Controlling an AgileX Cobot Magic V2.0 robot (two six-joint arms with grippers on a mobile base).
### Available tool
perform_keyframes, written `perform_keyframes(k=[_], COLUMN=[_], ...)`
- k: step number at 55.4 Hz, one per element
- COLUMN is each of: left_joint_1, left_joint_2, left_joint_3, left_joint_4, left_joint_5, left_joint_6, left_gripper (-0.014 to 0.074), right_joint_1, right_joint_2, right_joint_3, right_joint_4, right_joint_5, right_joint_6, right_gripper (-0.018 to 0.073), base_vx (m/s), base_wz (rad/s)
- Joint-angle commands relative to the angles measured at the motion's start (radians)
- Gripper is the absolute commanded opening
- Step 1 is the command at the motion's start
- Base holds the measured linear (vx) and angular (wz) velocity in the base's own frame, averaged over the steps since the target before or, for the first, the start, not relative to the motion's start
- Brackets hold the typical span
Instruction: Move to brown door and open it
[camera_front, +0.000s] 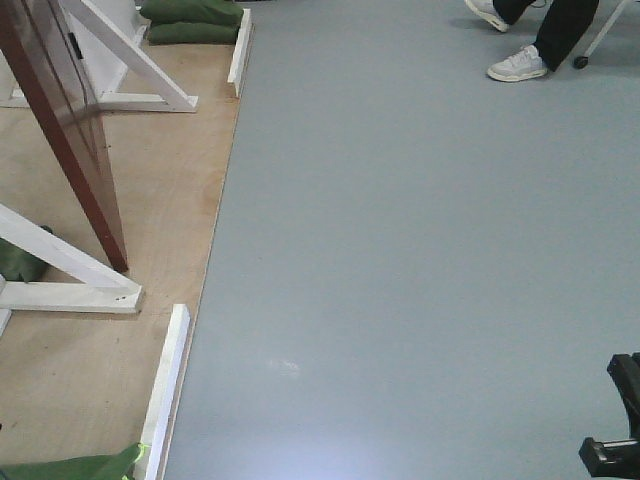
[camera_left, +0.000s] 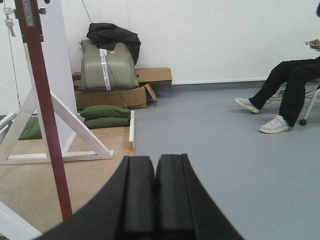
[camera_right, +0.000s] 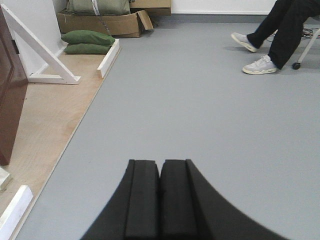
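Both pincers are clenched, pads pressed together on nothing. The left pincer (camera_left: 156, 172) and the right pincer (camera_right: 160, 175) hang over the grey floor (camera_front: 420, 250), right of the brown door (camera_front: 70, 120) and apart from it. The brown door stands upright on a plywood platform (camera_front: 170, 200), braced by a white wooden frame (camera_front: 150, 102). Beyond the door lie green sandbags (camera_left: 106, 116), with cardboard boxes (camera_left: 112, 97) behind them. Far right of the door, a person (camera_left: 290, 85) sits.
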Motion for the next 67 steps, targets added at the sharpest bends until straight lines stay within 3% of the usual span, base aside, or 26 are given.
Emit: perform_keyframes(k=[1, 67], left_joint_1=[0.001, 0.001], left_joint_2=[-0.011, -0.011], left_joint_3=[-0.016, -0.016], left_joint_4=[-0.006, -0.006], left_joint_5=[-0.077, -0.077], left_joint_6=[-0.001, -0.001], left_gripper=[0.0146, 0.0146], right_joint_1=[0.001, 0.001], right_joint_2=[-0.006, -0.006], right_joint_3=[0.004, 0.004], right_joint_4=[-0.004, -0.004], right_joint_5=[-0.075, -0.079], right_joint_6=[-0.008, -0.008], right_gripper=[0.0000, 0.0000], base_vx=[0.00, 0.02], base_wz=[0.00, 0.00])
